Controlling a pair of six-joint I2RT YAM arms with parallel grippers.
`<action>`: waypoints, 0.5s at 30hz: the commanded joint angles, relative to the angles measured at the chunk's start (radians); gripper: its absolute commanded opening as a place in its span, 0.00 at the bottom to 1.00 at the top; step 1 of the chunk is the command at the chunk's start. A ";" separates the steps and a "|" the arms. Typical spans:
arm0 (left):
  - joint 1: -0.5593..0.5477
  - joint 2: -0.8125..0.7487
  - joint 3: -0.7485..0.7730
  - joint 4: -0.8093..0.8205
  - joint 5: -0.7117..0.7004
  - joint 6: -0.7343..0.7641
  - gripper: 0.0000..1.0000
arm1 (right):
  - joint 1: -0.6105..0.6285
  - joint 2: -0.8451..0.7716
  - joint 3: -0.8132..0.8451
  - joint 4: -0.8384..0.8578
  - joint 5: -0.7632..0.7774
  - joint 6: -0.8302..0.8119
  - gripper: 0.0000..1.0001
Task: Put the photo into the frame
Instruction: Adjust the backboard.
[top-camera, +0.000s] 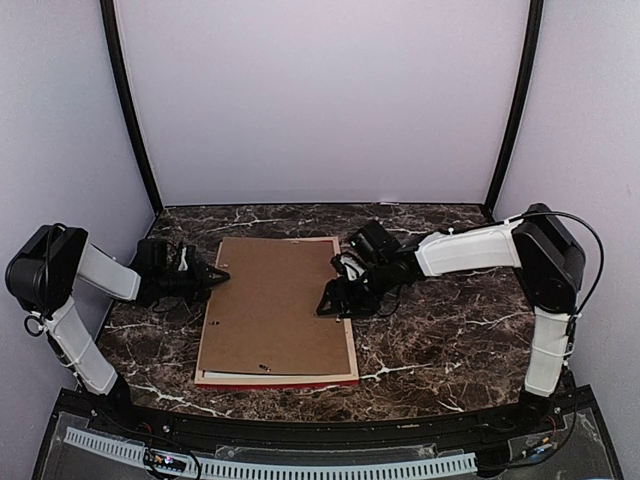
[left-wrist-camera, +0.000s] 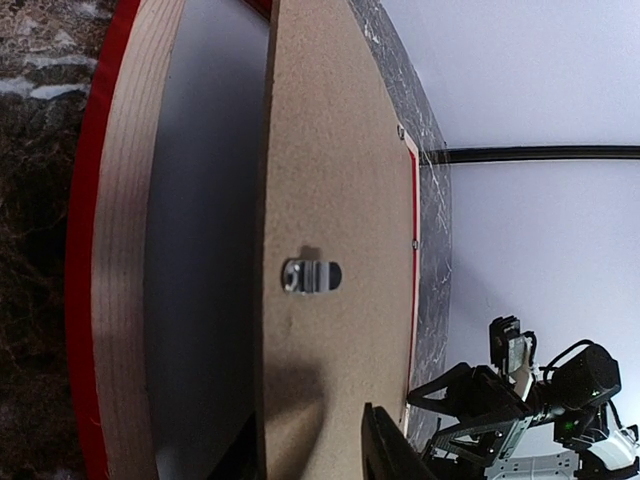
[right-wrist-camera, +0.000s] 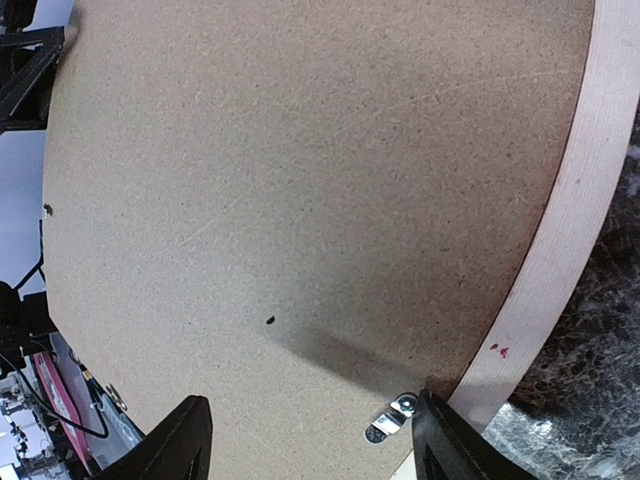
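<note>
While the frame lies face-down at mid tabletop, long axis running near edge to far edge, a backing board covers it and the photo is unseen. The right pincer gapes wide at the right rail; whether the left pincer is wide or narrow cannot be told. Working both long edges together should keep the board from twisting.

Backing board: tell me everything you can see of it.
The backing board is a rectangular brown hardboard panel lying on the back of the face-down frame. It bears a metal hanger and, near its right edge, a metal clip. Its left edge stands raised off the frame's rail, with the left gripper at that edge; the open right gripper is over the right edge.
</note>
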 joint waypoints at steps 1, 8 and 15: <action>-0.013 -0.007 0.004 -0.009 0.012 0.028 0.31 | 0.006 -0.033 0.075 -0.023 0.068 -0.024 0.70; -0.013 0.001 0.012 -0.027 0.010 0.049 0.32 | -0.015 0.017 0.170 -0.043 0.130 -0.086 0.73; -0.013 0.013 0.027 -0.028 0.008 0.054 0.24 | -0.059 0.078 0.236 -0.044 0.134 -0.120 0.74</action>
